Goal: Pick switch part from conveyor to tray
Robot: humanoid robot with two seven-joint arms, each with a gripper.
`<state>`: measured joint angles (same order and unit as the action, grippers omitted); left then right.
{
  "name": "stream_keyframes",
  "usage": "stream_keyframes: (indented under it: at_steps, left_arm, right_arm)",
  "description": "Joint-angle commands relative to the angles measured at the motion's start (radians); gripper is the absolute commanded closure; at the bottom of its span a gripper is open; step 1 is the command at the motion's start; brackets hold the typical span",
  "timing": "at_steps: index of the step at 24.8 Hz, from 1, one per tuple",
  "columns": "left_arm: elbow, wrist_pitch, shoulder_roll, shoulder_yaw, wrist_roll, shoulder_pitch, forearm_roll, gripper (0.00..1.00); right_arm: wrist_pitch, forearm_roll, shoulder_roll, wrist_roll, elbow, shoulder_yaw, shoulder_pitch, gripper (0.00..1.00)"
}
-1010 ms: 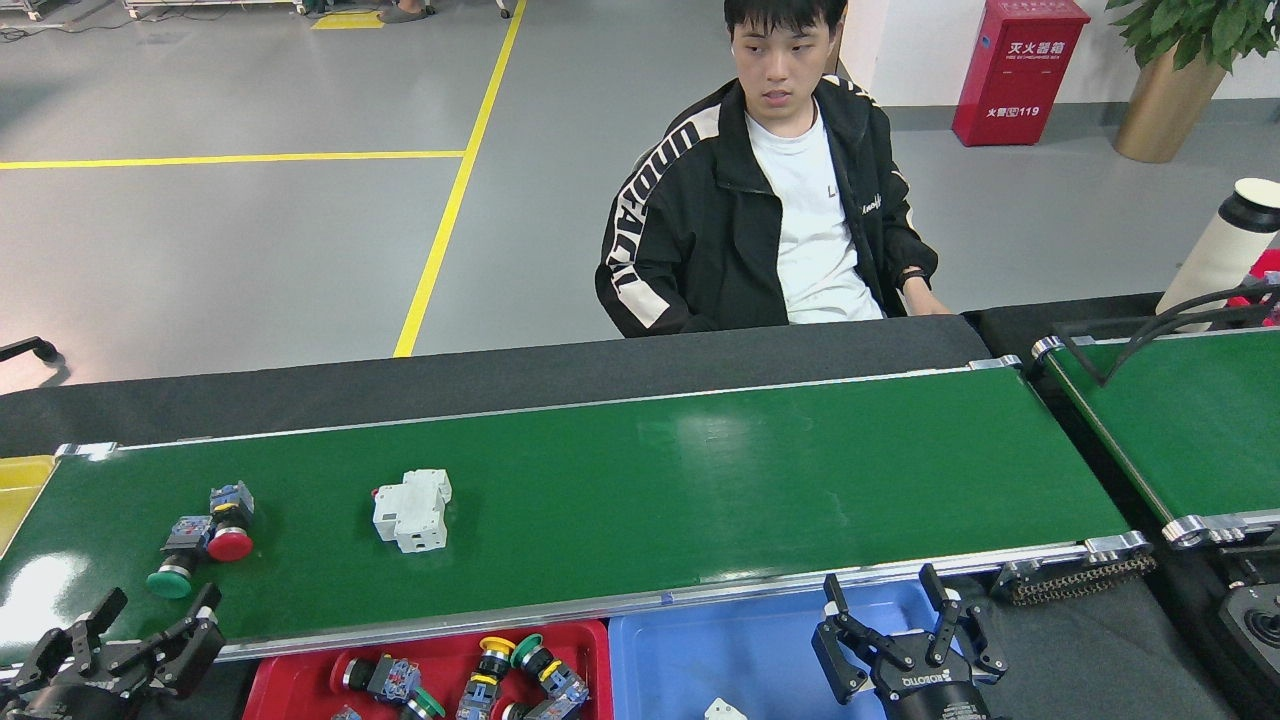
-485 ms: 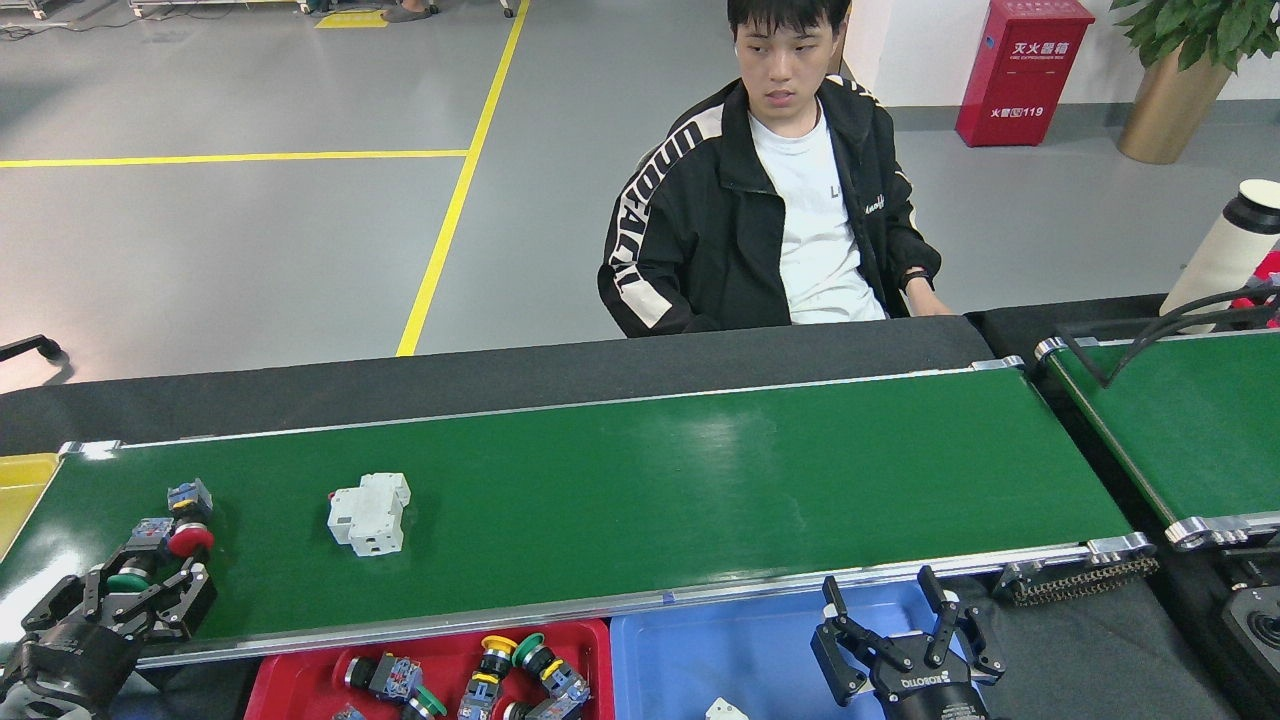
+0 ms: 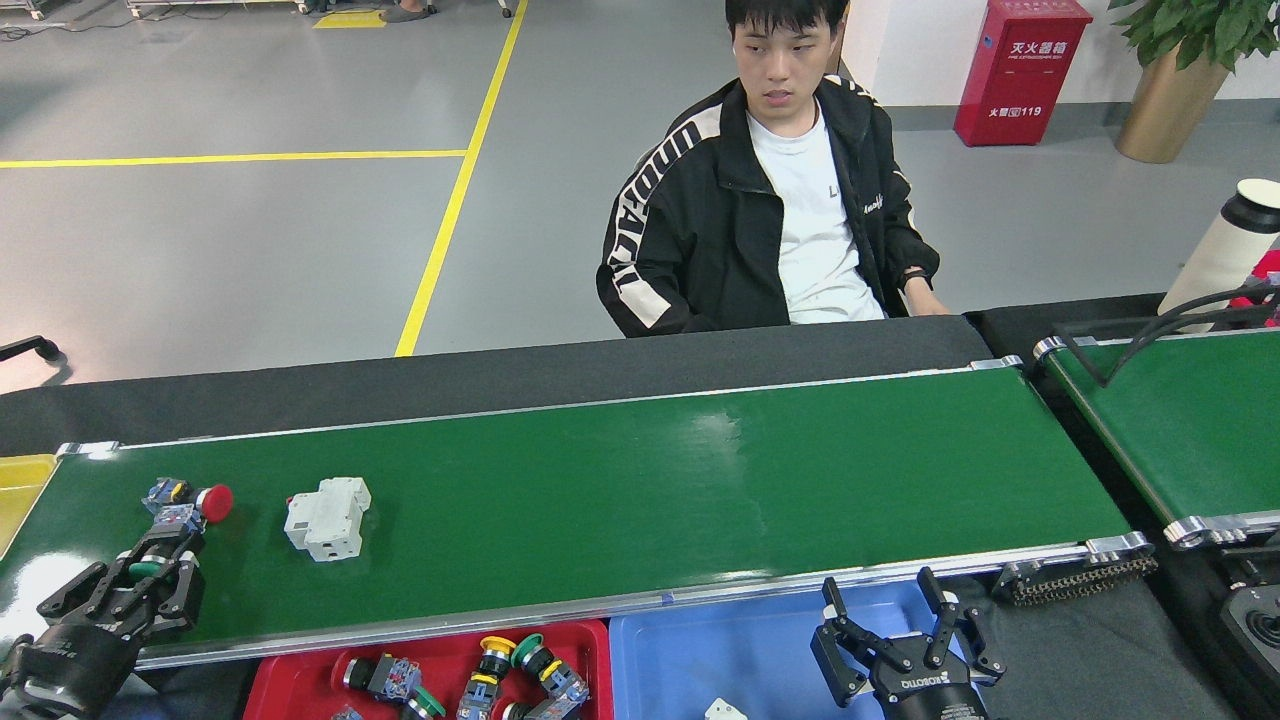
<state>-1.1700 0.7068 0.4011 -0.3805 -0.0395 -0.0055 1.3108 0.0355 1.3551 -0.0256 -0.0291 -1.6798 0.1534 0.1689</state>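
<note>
left gripper [image 3: 150,585]: down at the near-left corner of the conveyor [image 3: 640,480], fingers set around the green button [image 3: 148,568]. They look drawn in around it, but I can't tell if they're actually pinching it.
green button: sits on the belt right between those fingers, body running up and away toward the far rail, green cap at the near end.
red button [image 3: 205,500]: just past the green one, further up the belt, red cap pointing right and slightly toward the robot, blue-grey block at its left. Looks like it's touching the green one's far end, can't be sure.
white breaker [image 3: 327,517]: on the belt to the right of the red button, clear of both. Long axis runs roughly near-far, tilted a bit so the far end sits further right.
right gripper [image 3: 895,625]: hanging over the blue tray [image 3: 740,655], fingers spread wide, holding nothing. Way off from every part on the belt.
nearer arm: left, no contest.
red tray [image 3: 300,675]: directly below the belt edge, just right of the left gripper, already has several buttons in it.
my guess on the move: short lift, then pull back toward the robot and a bit right into the red tray.
</note>
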Motion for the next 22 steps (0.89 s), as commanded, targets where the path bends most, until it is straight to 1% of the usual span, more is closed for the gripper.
stream_keyframes:
  at_steps: [1, 4, 6, 8, 12, 14, 15, 16, 17, 18, 19, 20, 22]
  left_arm:
    - [-0.123, 0.079, 0.012, -0.021, -0.008, 0.082, -0.047, 0.97]
    - [-0.300, 0.079, -0.002, -0.032, -0.008, 0.222, -0.064, 0.97]
    - [-0.376, 0.079, -0.019, -0.014, -0.008, 0.282, -0.058, 0.97]
    - [-0.438, 0.079, -0.022, 0.012, -0.007, 0.300, -0.041, 0.97]
    - [-0.522, 0.079, -0.030, 0.127, -0.007, 0.302, 0.047, 0.97]
    - [-0.553, 0.079, -0.030, 0.213, -0.005, 0.302, 0.102, 0.96]
    - [-0.559, 0.079, -0.030, 0.253, -0.007, 0.302, 0.125, 0.92]
    - [-0.559, 0.079, -0.031, 0.273, -0.005, 0.302, 0.140, 0.83]
    - [-0.559, 0.079, -0.039, 0.288, -0.007, 0.302, 0.165, 0.65]
    - [-0.557, 0.079, -0.057, 0.295, -0.007, 0.302, 0.183, 0.40]
    - [-0.556, 0.079, -0.076, 0.298, -0.007, 0.302, 0.193, 0.00]
    - [-0.556, 0.079, -0.090, 0.298, -0.005, 0.302, 0.196, 0.00]
    - [-0.553, 0.079, -0.097, 0.295, -0.005, 0.305, 0.194, 0.00]
  right_arm:
    - [-0.003, -0.001, -0.010, -0.008, -0.009, -0.002, -0.008, 0.00]
    - [-0.003, -0.001, -0.010, -0.008, -0.009, -0.002, -0.006, 0.00]
    - [-0.003, -0.001, -0.011, -0.008, -0.009, -0.002, -0.005, 0.00]
    - [-0.003, -0.001, -0.019, -0.008, -0.009, -0.003, -0.003, 0.00]
    - [-0.003, -0.001, -0.024, -0.008, -0.009, -0.003, -0.002, 0.00]
    - [-0.003, -0.002, -0.024, -0.008, -0.009, -0.005, 0.000, 0.00]
    - [-0.002, -0.002, -0.024, -0.008, -0.008, -0.005, 0.000, 0.00]
    - [-0.002, -0.002, -0.024, -0.008, -0.006, -0.005, 0.000, 0.00]
    - [-0.002, -0.002, -0.024, -0.008, -0.006, -0.005, 0.000, 0.00]
    - [-0.002, -0.002, -0.024, -0.008, -0.004, -0.005, 0.000, 0.00]
    - [-0.002, -0.002, -0.024, -0.008, -0.004, -0.005, 0.000, 0.00]
    - [-0.002, -0.002, -0.024, -0.008, -0.004, -0.005, 0.000, 0.00]
    - [-0.002, -0.002, -0.024, -0.008, -0.004, -0.005, 0.000, 0.00]
